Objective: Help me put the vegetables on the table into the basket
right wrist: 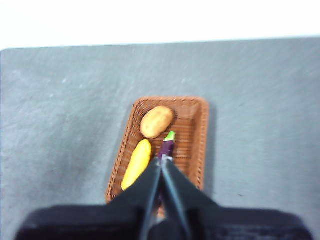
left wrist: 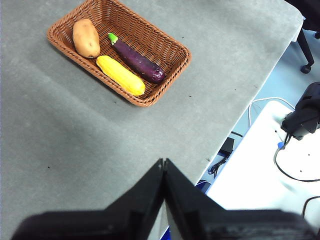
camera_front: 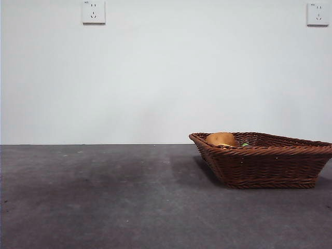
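Observation:
The wicker basket (camera_front: 270, 158) stands on the grey table (camera_front: 104, 197) at the right in the front view. It also shows in the left wrist view (left wrist: 172, 44) and the right wrist view (right wrist: 199, 125). Inside it lie the yellow corn cob (left wrist: 120, 75), the purple eggplant (left wrist: 138, 60) and the brown potato (left wrist: 86, 37). The front view shows the potato's top (camera_front: 221, 138) above the rim. My left gripper (left wrist: 163, 162) is shut and empty, high and off to the basket's side. My right gripper (right wrist: 161, 160) is shut and empty, high and off to the basket's side, hiding part of the eggplant (right wrist: 167, 146).
Two wall sockets (camera_front: 94, 12) are on the white wall behind the table. The table's edge (left wrist: 250, 100) shows in the left wrist view, with a white stand (left wrist: 270, 165), cables and a chair base beyond it.

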### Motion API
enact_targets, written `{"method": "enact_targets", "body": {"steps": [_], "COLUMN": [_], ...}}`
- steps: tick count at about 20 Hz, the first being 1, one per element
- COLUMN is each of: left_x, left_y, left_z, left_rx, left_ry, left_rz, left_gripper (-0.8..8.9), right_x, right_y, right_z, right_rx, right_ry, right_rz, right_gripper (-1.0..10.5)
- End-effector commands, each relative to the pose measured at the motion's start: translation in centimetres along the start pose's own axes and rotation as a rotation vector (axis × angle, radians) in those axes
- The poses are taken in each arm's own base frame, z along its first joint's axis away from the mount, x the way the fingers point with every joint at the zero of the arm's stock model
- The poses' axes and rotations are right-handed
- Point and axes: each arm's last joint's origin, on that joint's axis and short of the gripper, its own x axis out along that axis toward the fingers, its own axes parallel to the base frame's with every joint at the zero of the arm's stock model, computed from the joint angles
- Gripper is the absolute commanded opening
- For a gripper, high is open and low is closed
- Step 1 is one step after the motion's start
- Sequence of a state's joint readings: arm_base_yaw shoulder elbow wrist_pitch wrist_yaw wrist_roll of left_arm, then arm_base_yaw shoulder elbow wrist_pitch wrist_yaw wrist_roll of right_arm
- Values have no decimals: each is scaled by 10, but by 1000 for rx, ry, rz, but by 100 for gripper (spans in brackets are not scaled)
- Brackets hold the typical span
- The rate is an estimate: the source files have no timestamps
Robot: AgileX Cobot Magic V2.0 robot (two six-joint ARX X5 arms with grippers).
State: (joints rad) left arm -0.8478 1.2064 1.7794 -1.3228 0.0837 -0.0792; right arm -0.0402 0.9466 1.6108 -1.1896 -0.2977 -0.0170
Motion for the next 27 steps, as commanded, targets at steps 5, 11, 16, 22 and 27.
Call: {"method": "enact_targets", "body": {"steps": [5,11,16,22,27], "left_x": [1,5,-1,-32,-35], "left_y": [0,0,18,50,78], "left_z": [0,1,1,-12,-60], "left_rx": [7,6,133,47,-64], "left_ry": [1,10,4,-27,-115], "left_rz": [4,5,263,494,719], "left_gripper": [-3,-3,-3,-3,-3], "right_x": [-27,-15,8,60,111], "right_y": [8,4,-3,-20,-36], "right_z": [-18,-23,-15,-2,4], "right_rx": [-3,36,57,89,113], "right_ry": [2,138,204,337,435], "right_rz": [-17,-16,-14,-46,-58], "right_gripper": [0,0,0,0,0]}}
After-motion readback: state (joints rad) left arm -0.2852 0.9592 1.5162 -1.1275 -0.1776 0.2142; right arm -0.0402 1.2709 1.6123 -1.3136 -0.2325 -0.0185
